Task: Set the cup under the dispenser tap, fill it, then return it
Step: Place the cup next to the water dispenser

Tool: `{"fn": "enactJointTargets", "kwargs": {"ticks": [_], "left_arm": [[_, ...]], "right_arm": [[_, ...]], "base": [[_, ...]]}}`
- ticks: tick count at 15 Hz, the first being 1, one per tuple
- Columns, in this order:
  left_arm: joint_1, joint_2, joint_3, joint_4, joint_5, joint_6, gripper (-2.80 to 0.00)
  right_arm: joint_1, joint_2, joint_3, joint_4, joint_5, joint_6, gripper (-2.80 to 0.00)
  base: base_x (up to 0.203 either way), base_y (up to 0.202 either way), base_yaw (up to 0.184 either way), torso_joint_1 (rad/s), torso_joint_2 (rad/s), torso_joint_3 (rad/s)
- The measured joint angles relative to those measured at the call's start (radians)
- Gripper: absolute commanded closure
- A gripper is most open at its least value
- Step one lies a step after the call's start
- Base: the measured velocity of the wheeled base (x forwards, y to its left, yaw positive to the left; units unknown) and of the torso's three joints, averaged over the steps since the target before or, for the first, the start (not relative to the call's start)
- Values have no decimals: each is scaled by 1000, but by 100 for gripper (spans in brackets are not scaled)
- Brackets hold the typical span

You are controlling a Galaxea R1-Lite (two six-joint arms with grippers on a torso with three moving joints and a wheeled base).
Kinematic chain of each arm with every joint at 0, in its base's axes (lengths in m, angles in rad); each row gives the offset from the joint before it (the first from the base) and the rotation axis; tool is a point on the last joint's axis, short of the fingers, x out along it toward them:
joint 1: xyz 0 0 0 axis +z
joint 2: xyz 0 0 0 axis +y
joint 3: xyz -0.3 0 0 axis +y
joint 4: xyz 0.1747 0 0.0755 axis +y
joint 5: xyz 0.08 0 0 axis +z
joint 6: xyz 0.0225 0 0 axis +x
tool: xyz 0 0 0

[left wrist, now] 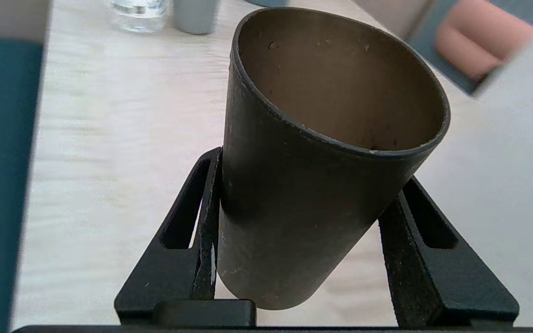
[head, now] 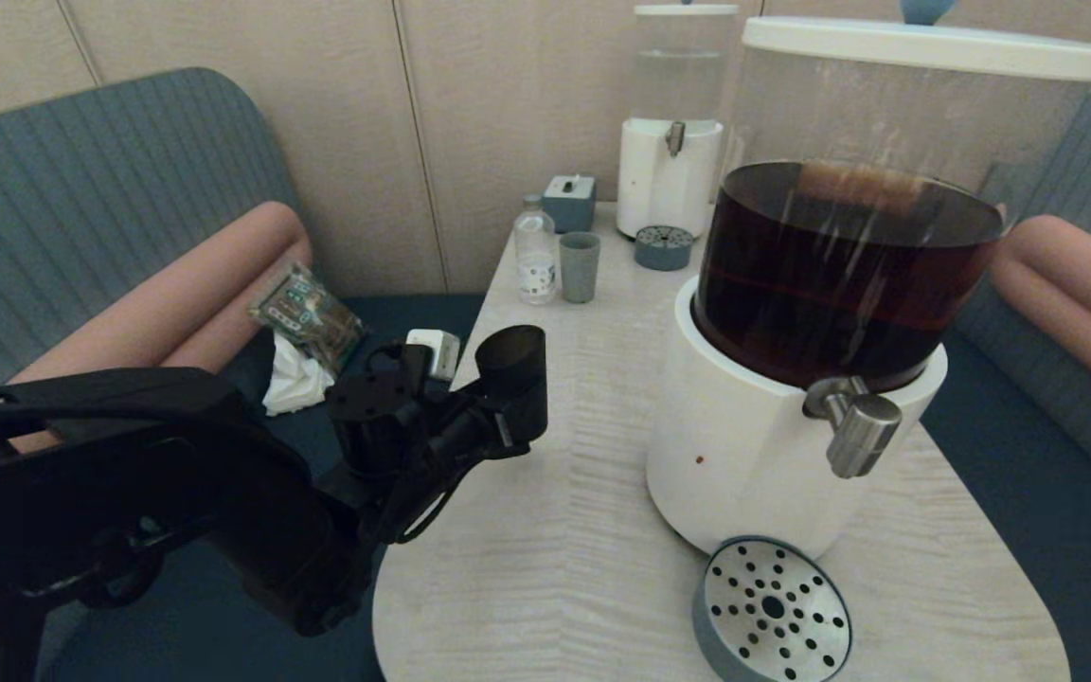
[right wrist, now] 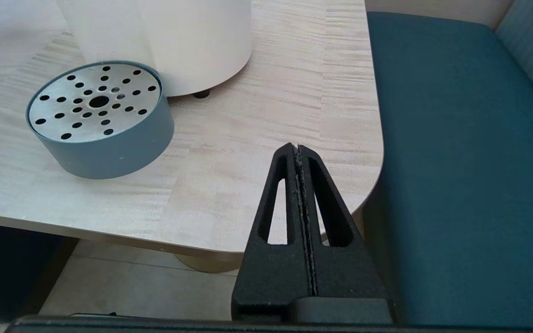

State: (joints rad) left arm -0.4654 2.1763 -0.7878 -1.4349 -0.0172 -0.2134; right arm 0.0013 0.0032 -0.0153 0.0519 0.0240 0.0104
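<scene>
Your left gripper (head: 508,421) has its jaws pinching the cup (head: 512,379) around the lower body, one finger on each side. You are holding it clear of the surface (head: 555,530), at the left edge about midway between near and far, tilted slightly. From the left wrist view the cup (left wrist: 312,185) looks empty, its dull brown inside visible down to the rim, and both fingers (left wrist: 201,222) press flat against its dark wall.

The dispenser tap (head: 853,426) sits well to the right of the cup, sticking out from the white base of the big dispenser (head: 763,445) that holds dark brown liquid. Below it, at the near edge of the surface, lies the round drip tray (head: 773,611) with its perforated metal top, nothing standing on it.

At the far end you have a second dispenser (head: 670,180) with clear liquid, its own small drip tray (head: 664,248), a grey-blue tumbler (head: 579,267), a clear bottle (head: 535,251) just left of it and a small blue box (head: 570,202).

Your right gripper (right wrist: 300,203) hangs off the near right corner of the surface, jaws pressed together on nothing, above the blue seat (right wrist: 456,162).
</scene>
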Motion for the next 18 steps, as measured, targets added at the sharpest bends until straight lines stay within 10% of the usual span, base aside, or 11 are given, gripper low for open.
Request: {"fn": "enactJointTargets", "kwargs": {"ticks": [18], "left_arm": [[51,237,-140,-65,0,42,0]], "right_arm": [[0,0,0,0,0,0,0]], "base": [[0,0,0,0,0,0]]}}
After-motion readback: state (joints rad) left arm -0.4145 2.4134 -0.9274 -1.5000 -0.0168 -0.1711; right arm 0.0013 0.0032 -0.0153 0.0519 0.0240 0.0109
